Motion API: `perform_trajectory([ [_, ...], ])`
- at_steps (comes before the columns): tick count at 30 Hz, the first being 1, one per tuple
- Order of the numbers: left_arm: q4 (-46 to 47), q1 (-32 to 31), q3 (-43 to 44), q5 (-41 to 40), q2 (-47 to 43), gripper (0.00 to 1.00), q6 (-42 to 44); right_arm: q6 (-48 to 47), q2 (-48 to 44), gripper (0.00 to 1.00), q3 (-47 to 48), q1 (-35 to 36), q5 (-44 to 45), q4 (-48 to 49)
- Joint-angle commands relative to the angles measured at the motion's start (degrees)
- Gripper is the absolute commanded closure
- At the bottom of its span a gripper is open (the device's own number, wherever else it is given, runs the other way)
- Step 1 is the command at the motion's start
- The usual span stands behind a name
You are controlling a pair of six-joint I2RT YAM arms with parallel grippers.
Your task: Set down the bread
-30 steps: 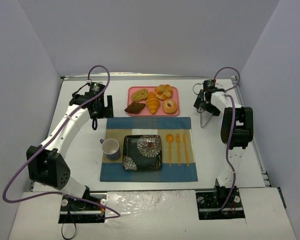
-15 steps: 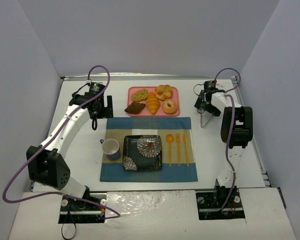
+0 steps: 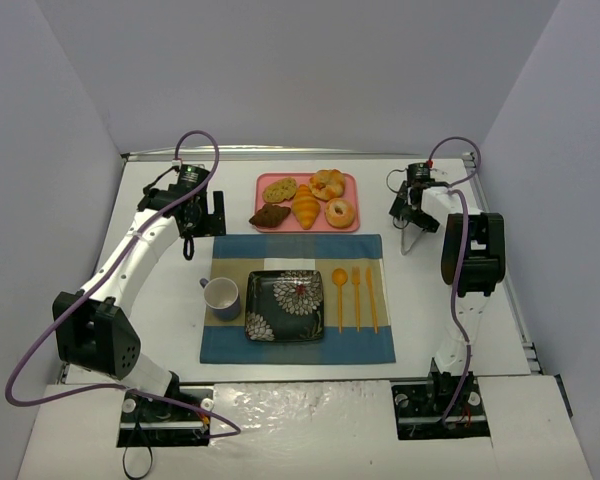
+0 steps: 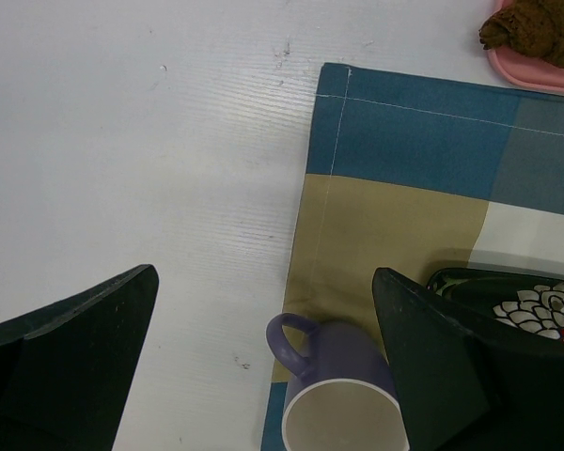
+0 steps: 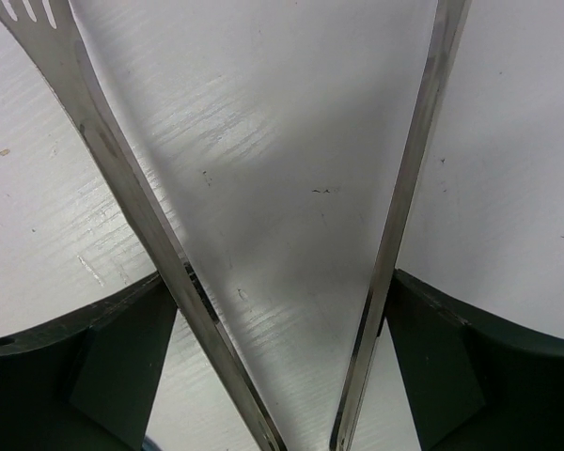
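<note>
**Tongs in hand, croissant waiting.** Your right pincer (image 5: 277, 282) is clamped around a pair of metal tongs (image 5: 125, 188). Its fingers lie against the outside of the two blades, which stand spread wide with only bare bench (image 3: 180, 320) between them, so nothing is caught in them. The pincer hangs off the far right corner of the placemat (image 3: 360, 340), with the tong tips pointing toward the far side of the bench.

Your left pincer (image 4: 265, 277), off the placemat's far left corner, stands open and empty. The purple mug (image 4: 334, 352) sits at the placemat's left edge, close under it in the wrist view.

The bread (image 3: 306, 206) — a golden croissant — lies in the pink tray (image 3: 302, 179) just beyond the placemat's far edge. It is mid-tray among other pastries and well apart from both pincers. The dark flowered plate (image 3: 285, 305) in the middle of the placemat is bare. It looks the likely landing spot, though the task does not name one.

By this picture the job has hardly begun: the tool is in hand, but the croissant is untouched. Left for you is to bring the tongs across to the tray and close them on the croissant alone. The donut (image 3: 340, 212) and the dark pastry (image 3: 270, 215) crowd it on either side. Then lift it, carry it back over the placemat and set it down.
</note>
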Motion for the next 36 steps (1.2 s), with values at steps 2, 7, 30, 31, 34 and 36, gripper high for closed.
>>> perform_trajectory([
  [2,1.4,0.4,2.2,-0.5,-2.0,0.03,0.5,0.1,-0.9,0.24,-0.8,-0.4,0.0,1.0],
  [7,1.4,0.4,1.9,-0.5,-2.4,0.03,0.6,0.8,-1.7,0.53,-1.5,-0.4,-1.0,1.1],
  [30,2.0,0.4,0.3,0.4,-4.6,0.03,-0.1,1.6,-20.0,1.0,-6.7,3.2,-2.3,-2.0],
  [31,2.1,0.4,0.2,0.4,-4.6,0.03,-0.1,1.5,-20.8,1.0,-6.8,3.4,-2.4,-2.3],
  [34,2.1,0.4,-0.2,0.6,-4.8,0.03,-0.1,1.5,-24.1,1.0,-7.0,3.5,-3.2,-3.5],
  [36,2.1,0.4,-0.2,0.6,-5.1,0.03,-0.1,1.3,-25.1,0.99,-6.8,3.8,-3.5,-4.6],
])
